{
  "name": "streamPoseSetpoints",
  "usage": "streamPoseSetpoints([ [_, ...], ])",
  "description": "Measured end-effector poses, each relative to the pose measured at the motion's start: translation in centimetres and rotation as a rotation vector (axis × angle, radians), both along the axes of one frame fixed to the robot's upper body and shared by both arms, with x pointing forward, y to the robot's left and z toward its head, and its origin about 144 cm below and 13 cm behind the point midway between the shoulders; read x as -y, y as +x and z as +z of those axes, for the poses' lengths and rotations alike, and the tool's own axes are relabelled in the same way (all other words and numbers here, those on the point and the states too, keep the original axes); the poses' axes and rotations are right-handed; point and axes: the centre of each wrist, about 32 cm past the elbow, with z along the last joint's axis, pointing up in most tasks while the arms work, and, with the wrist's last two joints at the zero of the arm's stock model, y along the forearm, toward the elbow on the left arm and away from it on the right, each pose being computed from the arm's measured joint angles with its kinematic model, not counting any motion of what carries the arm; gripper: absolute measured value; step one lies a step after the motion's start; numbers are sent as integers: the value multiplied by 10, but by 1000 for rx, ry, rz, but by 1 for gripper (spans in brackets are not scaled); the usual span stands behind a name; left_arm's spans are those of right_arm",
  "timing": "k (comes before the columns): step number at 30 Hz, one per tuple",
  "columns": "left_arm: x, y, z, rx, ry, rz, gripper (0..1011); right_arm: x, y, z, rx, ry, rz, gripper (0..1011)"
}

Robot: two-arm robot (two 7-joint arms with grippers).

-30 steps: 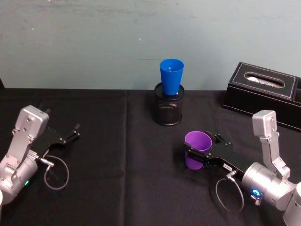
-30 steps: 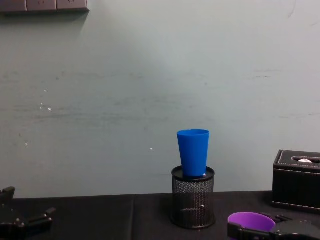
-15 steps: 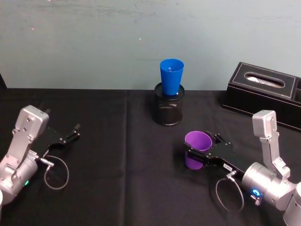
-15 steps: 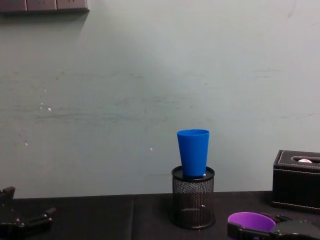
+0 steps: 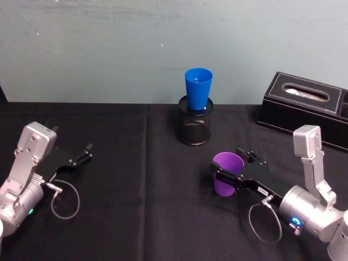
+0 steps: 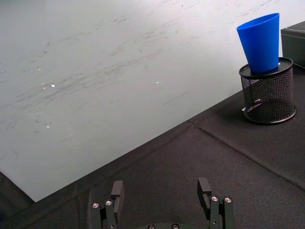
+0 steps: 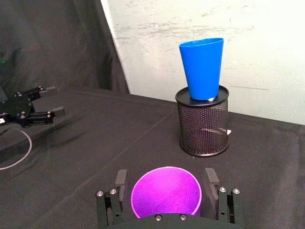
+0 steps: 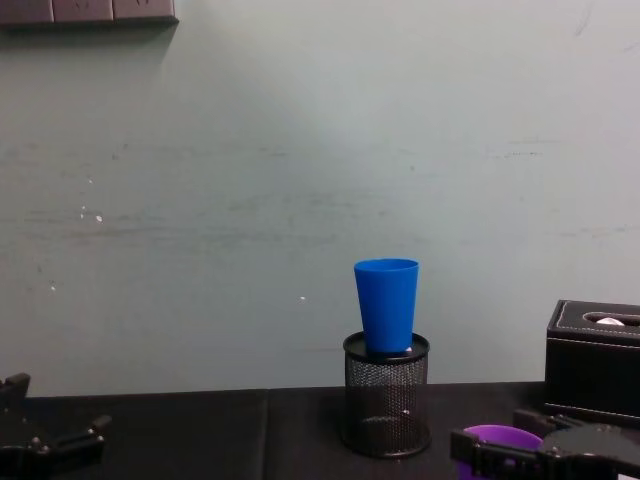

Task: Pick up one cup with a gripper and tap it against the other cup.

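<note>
Right pincer [image 5: 231, 173]: low over the table's right front, jaws set on either side of the purple cup [image 5: 227, 173] and still open, as the right wrist view shows.
Purple cup: upright, mouth open upward, in front of and slightly right of the mesh holder [image 5: 195, 122], well apart from it.
Blue cup [image 5: 198, 89]: upright, base resting on top of the black mesh holder near the wall.
Left pincer [image 5: 80, 154]: at the table's left side, jaws spread and holding nothing.
Table [image 5: 136, 185]: draped in black cloth.
Black box [image 5: 304, 108]: at the far right.
</note>
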Motion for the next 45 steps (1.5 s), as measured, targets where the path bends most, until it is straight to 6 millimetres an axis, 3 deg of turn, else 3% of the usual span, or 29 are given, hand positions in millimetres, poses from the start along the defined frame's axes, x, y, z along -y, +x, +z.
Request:
streamPoseSetpoints([
  [21, 0, 0, 0, 0, 0, 0, 1011, -3, -6, 17, 117, -14, 0, 1003],
  [45, 0, 0, 0, 0, 0, 0, 1011, -3, -5, 16, 115, -15, 0, 1003],
])
